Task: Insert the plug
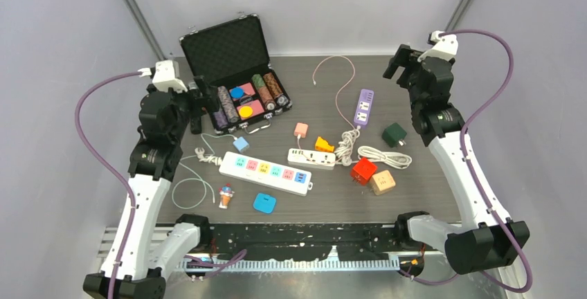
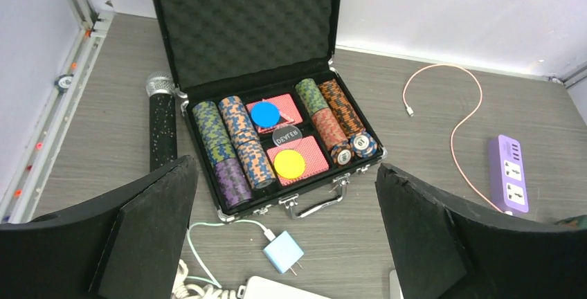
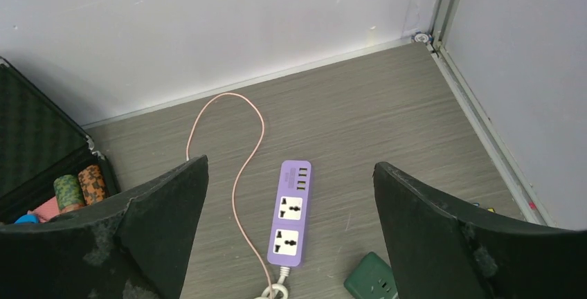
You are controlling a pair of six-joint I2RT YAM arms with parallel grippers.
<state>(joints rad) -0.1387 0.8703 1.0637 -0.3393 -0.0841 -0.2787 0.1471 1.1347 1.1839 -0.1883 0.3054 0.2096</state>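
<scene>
Both my tools hang open and empty above the far half of the grey wood-grain desk (image 1: 332,205). My left tool (image 2: 287,198) is spread wide, and so is my right tool (image 3: 291,202); neither touches anything.

The task does not say which plug, and several lie about, so I am judging. My best candidate is the small light-blue plug (image 2: 282,252) on a mint-green cable (image 2: 201,247). In my left wrist view it sits between my two fingers, just on the near side of the open black case of poker chips (image 2: 242,43). Its two metal prongs point toward me and a little to the right. The end of the long white power strip with coloured sockets (image 1: 266,171) lies just beside those prongs. From above, that strip's long axis runs across the desk, its right end slightly nearer the arm bases. My left tool is plainly the nearer one: the plug is almost straight below and a touch toward me, while my right tool is well apart from it.

Under my right tool lies the purple plastic power strip (image 3: 291,212), with its long axis running away from me. A dark green cube adapter (image 3: 372,282) sits near its corded end. If that pair is meant, the right arm is closer.

Going for the blue plug, I would grip across its flat sides and keep the prongs free.
</scene>
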